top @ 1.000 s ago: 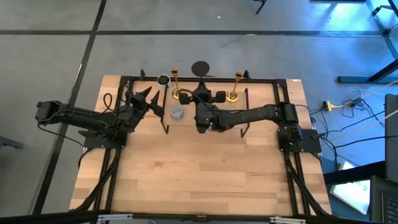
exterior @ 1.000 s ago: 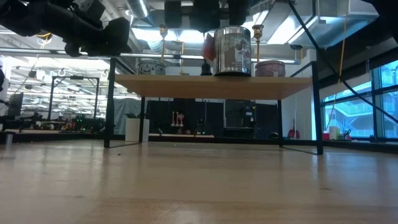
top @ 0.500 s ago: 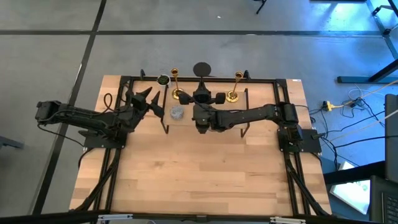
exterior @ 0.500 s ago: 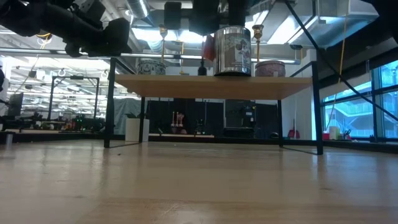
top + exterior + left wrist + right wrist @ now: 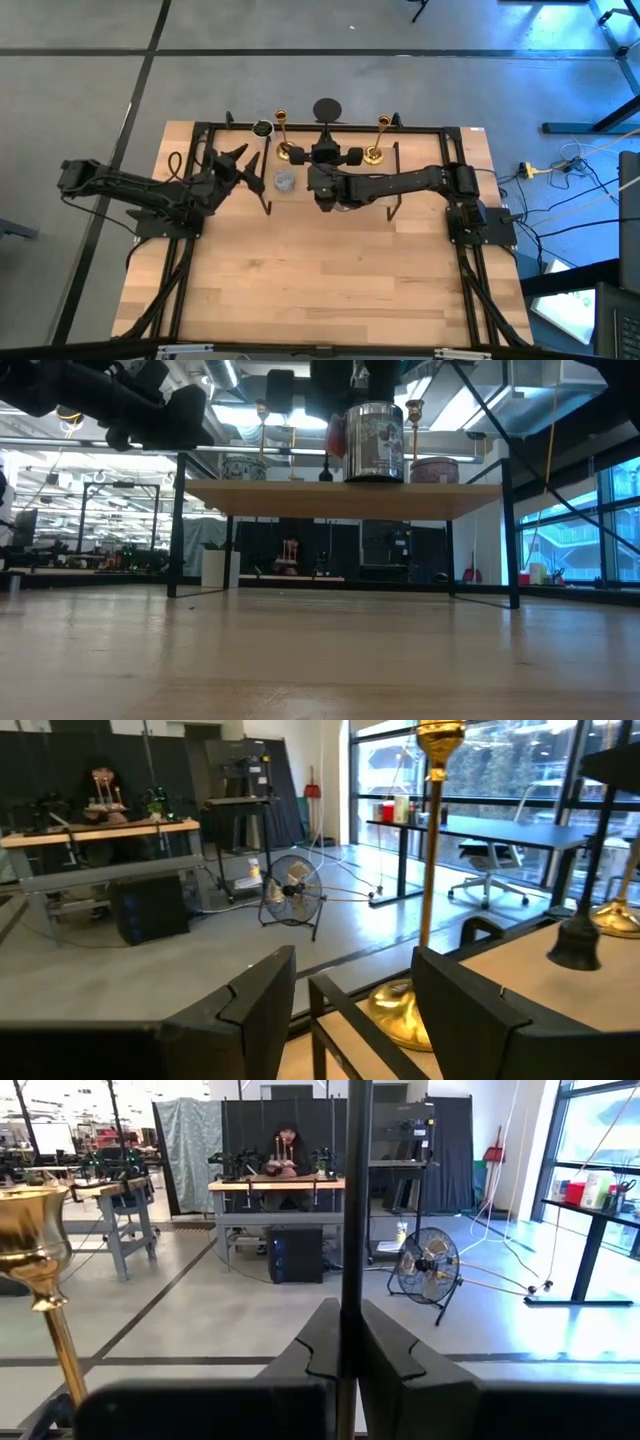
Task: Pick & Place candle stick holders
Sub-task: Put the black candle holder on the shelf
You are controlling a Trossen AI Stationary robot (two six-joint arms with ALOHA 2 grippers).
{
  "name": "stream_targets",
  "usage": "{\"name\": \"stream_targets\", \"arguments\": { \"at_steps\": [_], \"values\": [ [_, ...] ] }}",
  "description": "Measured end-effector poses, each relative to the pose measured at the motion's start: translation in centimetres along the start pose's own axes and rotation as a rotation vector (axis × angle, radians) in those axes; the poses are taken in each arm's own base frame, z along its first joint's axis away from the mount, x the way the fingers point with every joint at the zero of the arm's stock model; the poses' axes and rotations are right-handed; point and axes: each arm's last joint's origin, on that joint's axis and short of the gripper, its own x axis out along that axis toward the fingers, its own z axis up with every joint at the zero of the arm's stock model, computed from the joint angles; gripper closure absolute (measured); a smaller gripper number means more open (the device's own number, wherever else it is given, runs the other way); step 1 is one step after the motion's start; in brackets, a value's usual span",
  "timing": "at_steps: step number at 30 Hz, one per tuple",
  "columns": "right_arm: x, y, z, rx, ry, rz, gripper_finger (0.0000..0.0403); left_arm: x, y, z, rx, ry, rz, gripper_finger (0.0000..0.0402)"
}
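Observation:
Two gold candle stick holders stand on their round feet on a raised wooden shelf along the table's far edge. Between them is a thin black candlestick with a disc top, and my right gripper is shut on it. My left gripper hangs open at the shelf's left part, level, with nothing between its fingers. It faces the left gold holder, which stands a little beyond it. My right gripper pinches the black candlestick's thin stem between its two fingers. The fingers come level from the table's near side and lie across the stem. The stem stands about upright; whether its small bell foot rests on the shelf I cannot tell.
A silver tin stands on the shelf just near of the left gold holder, with a pink pot and a blue-grey one on either side. Black frame posts carry the shelf. The wide wooden table lies nearer.
My right gripper has rolled slightly while staying shut on the black candlestick. The candlestick has tipped a little, its foot shifting a small way along the shelf toward the left gold holder.

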Motion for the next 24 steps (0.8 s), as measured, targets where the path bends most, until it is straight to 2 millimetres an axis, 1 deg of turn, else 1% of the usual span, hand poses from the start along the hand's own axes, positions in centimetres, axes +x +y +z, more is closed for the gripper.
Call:
{"name": "stream_targets", "arguments": {
  "at_steps": [10,17,24],
  "values": [
    [0.17,-0.05,-0.32,-0.025,0.000,-0.004,0.0389,-0.26,-0.18,-0.06,0.014,0.004,-0.017,0.0206],
    [0.85,-0.15,-0.59,-0.016,-0.001,-0.018,0.0389,-0.26,-0.18,-0.06,0.014,0.004,-0.016,0.0206],
    [0.77,-0.19,-0.87,-0.025,-0.001,-0.017,0.0389,-0.26,-0.17,-0.06,0.014,0.004,-0.016,0.0206]
  ]
}}
